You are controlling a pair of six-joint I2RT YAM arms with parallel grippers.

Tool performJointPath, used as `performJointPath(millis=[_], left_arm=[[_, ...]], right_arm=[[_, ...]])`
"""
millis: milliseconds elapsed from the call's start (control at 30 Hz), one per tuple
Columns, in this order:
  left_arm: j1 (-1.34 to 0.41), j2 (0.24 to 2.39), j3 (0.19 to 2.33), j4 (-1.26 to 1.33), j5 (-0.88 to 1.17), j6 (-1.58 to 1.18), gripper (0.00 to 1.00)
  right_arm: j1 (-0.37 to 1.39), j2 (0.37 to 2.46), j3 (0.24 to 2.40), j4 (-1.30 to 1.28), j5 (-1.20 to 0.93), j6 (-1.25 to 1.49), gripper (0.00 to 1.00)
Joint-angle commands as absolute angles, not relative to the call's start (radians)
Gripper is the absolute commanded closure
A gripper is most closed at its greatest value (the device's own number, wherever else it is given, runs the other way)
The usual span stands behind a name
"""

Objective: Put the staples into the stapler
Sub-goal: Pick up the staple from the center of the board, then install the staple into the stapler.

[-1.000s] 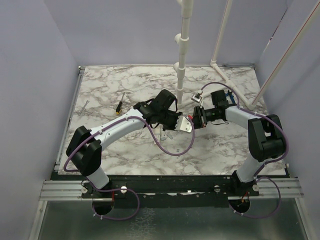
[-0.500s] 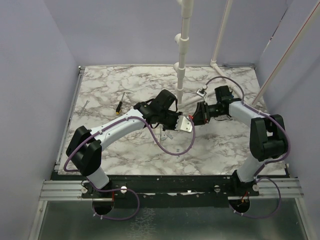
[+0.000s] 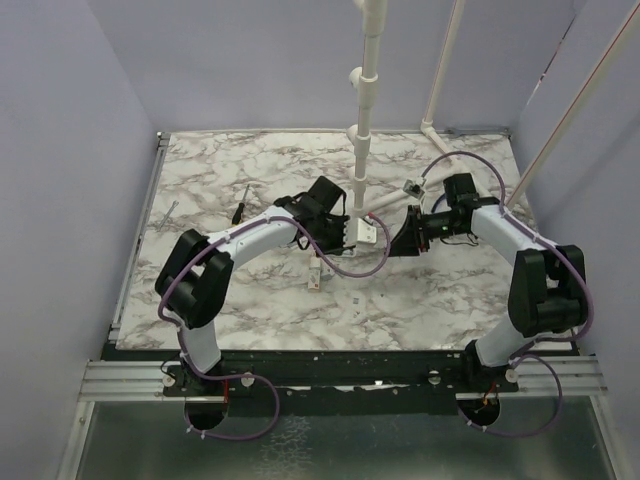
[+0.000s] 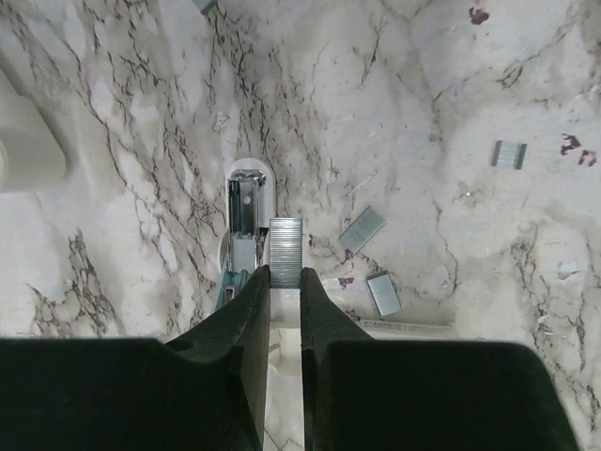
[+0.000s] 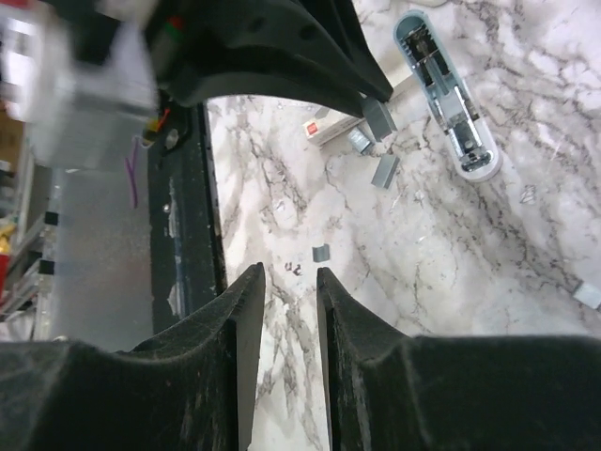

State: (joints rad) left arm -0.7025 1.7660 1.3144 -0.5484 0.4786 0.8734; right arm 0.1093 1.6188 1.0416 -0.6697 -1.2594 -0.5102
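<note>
The stapler [image 4: 246, 211] lies open on the marble table, white with a teal part, its metal channel facing up; it also shows in the right wrist view [image 5: 446, 94]. My left gripper [image 4: 285, 274] is shut on a strip of staples [image 4: 285, 246], held just right of the channel and parallel to it. In the right wrist view the left gripper [image 5: 376, 99] hangs above the table with the strip [image 5: 379, 117] at its tips. My right gripper [image 5: 289, 274] is open and empty, apart from the stapler. In the top view the left gripper [image 3: 340, 238] and right gripper [image 3: 402, 242] face each other.
Loose staple strips [image 4: 362, 229] [image 4: 383, 293] [image 4: 508, 154] lie right of the stapler. A small white box [image 3: 316, 272] lies near the left gripper. A screwdriver [image 3: 240, 208] lies at the left. White pipes [image 3: 362, 120] stand at the back.
The left arm has lowered its gripper toward the table with the strip. The right gripper has drawn back to the right, away from the left gripper.
</note>
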Motion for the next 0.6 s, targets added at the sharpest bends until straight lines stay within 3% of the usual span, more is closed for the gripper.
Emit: performJointPath(millis=[0,567], left_arm=[[-0.692,1.842,1.368,-0.554,0.431,0.864,1.0],[-0.673,1.958,1.474,-0.561,0.446,0.853,1.0]], right_arm=[[0.109,1.568,1.03,-0.595,-1.172,-0.546,0.67],[0.109,1.518,0.971,-0.56,-1.143,-0.586,0.68]])
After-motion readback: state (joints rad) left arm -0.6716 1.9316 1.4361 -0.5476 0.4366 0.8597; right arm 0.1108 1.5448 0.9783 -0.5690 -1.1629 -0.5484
